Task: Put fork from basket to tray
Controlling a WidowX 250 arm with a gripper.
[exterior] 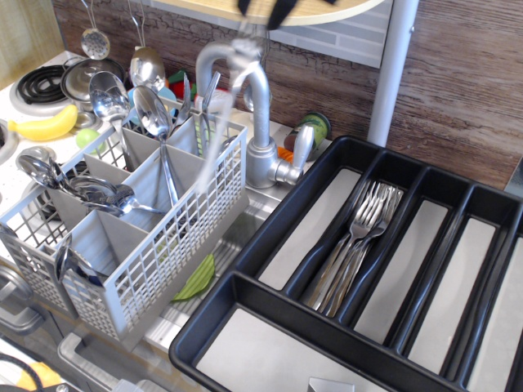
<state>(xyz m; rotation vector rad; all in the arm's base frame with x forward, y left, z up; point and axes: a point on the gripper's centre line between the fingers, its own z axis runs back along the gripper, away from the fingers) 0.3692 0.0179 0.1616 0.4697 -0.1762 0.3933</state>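
Only the black tips of my gripper (274,8) show at the top edge, above the faucet. A slim silver fork (235,90) hangs below them as a motion-blurred streak, clear of the basket and over its back right corner. The gripper looks shut on the fork's upper end. The light grey lattice basket (155,245) stands at the left and holds spoons (110,98) and a couple of forks (200,98) upright. The black tray (270,220) lies at the right, with a bunch of silver forks (355,245) in one long compartment.
A chrome faucet (261,122) arches between basket and tray, right beside the hanging fork. A white post (392,73) rises behind the tray. A banana (45,126) and a stove burner (37,82) are at the far left. A green leaf (196,279) lies in the sink.
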